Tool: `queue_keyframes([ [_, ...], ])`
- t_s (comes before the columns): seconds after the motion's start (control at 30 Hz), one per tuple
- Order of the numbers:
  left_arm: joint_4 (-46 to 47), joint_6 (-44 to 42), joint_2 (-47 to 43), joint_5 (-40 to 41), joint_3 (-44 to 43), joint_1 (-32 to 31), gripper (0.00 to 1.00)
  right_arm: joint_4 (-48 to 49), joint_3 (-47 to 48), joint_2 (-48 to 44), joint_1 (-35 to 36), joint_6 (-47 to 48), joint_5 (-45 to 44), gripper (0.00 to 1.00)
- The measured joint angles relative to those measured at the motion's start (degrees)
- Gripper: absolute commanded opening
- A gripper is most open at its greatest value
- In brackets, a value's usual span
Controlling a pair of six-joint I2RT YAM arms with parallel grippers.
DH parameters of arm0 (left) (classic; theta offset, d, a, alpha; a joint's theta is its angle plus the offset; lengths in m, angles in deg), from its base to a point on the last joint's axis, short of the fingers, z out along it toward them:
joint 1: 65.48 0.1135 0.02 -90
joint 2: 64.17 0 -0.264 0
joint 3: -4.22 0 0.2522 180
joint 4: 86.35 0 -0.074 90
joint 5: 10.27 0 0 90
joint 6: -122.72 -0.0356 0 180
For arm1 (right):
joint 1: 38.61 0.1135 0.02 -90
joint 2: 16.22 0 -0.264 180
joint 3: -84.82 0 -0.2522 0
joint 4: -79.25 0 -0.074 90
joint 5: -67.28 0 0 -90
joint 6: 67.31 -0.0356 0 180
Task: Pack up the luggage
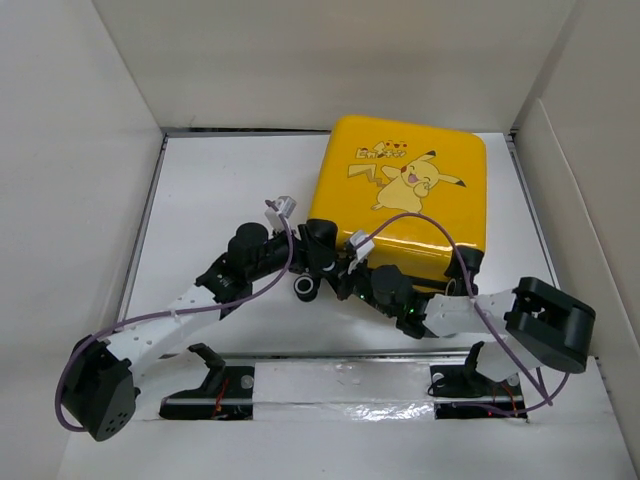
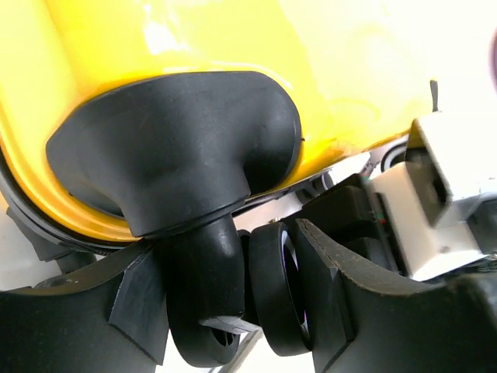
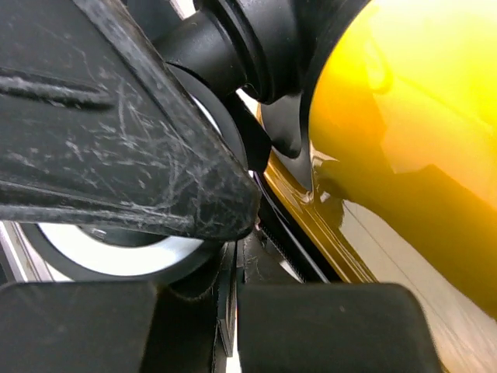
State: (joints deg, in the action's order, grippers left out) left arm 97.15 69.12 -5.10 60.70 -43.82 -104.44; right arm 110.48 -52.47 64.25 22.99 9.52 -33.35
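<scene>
luggage: yellow hard-shell suitcase (image 1: 400,180) with cartoon print, closed, flat on white counter (image 1: 230,180), right of centre.
left jaws: half-wide, clamped on black twin caster wheel (image 2: 233,311) at near-left corner.
right jaws: fully closed, beside white-hubbed caster wheel (image 3: 116,256).

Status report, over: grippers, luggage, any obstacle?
Left gripper straddles a wheel, grip unclear. Right gripper shut, empty, at the wheels. Luggage closed, lying flat. No obstacle seen.

Left white-shelled jointed arm (image 1: 150,340), right white-shelled jointed arm (image 1: 465,310), both with chunky black rounded motor housings (image 1: 100,395) and thin purple cables (image 1: 60,390) looping alongside.
</scene>
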Motion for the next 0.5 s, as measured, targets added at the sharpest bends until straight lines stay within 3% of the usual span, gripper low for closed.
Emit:
queue_keyframes([
  [0.07, 0.9, 0.3, -0.4, -1.2, 0.9, 1.5, 0.00, 4.6, 0.2, 3.3, 0.0, -1.0, 0.0, 0.04],
  [0.1, 1.9, 0.5, -0.7, -1.5, 1.6, 2.0, 0.00, 7.2, 0.2, 5.0, 0.0, -1.8, 0.0, 0.12],
  [0.13, 3.1, 0.8, -1.0, -1.8, 2.6, 2.5, 0.00, 9.3, 0.1, 6.2, 0.0, -2.6, 0.0, 0.31],
  [0.23, 6.4, 2.2, -1.5, -1.9, 4.2, 2.9, 0.00, 11.2, -1.3, 6.3, 1.2, -5.7, 5.6, 0.56],
  [0.3, 8.0, 3.1, -1.4, -1.8, 5.1, 2.8, 0.00, 9.9, -2.2, 2.9, 3.8, -6.1, 8.3, 0.65],
  [0.33, 9.0, 3.5, -1.4, -1.8, 5.6, 2.7, 0.06, 8.1, -2.7, -0.1, 4.8, -5.7, 9.2, 0.73],
  [0.5, 13.1, 6.2, -1.4, -1.9, 7.5, 2.8, 0.34, -3.1, -2.7, -15.1, 5.6, -2.8, 7.7, 0.88],
])
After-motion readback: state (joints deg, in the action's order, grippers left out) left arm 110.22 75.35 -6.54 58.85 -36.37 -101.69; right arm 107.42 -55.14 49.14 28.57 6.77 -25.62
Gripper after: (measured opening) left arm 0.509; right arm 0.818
